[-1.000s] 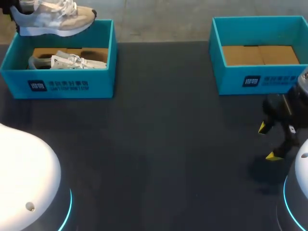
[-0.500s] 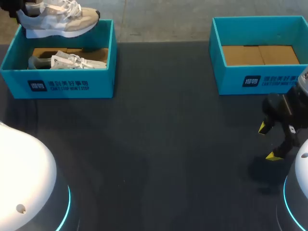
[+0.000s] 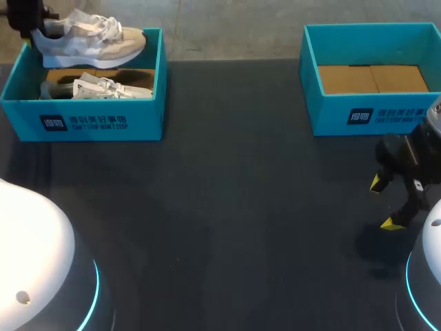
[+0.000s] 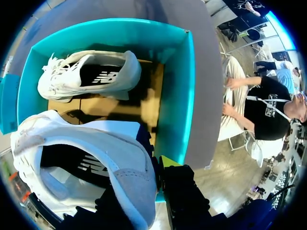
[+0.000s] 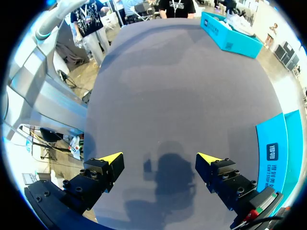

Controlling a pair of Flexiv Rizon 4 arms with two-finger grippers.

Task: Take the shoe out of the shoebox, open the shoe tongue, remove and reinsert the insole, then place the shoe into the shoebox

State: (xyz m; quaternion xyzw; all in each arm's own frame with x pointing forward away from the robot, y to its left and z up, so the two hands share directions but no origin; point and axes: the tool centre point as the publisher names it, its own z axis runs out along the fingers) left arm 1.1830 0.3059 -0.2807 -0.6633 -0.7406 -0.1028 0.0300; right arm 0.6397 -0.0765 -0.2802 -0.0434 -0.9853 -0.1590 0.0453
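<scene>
My left gripper [image 3: 27, 19] is shut on the heel of a white and beige shoe [image 3: 91, 41], which hangs over the back edge of the left teal shoebox [image 3: 83, 121]. In the left wrist view that shoe [image 4: 81, 163] fills the space by my left gripper [image 4: 146, 177], whose one visible yellow fingertip [image 4: 168, 160] presses against the heel collar. A second matching shoe [image 3: 96, 87] stands upright in the box [image 4: 175, 96]; the wrist view shows this second shoe [image 4: 88, 74] below the held one. My right gripper [image 3: 386, 203] stands open over bare table, and in its own view the right gripper [image 5: 159, 159] has nothing between its fingers.
A second teal shoebox [image 3: 365, 117] with only a cardboard floor stands at the back right, just behind my right gripper. Dark table [image 3: 227, 207] stretches between the two boxes. The left shoebox [image 5: 231, 31] shows far ahead of the right gripper.
My left gripper has carried the shoe a little to the right and lower over the left box. The right arm has stayed put.
</scene>
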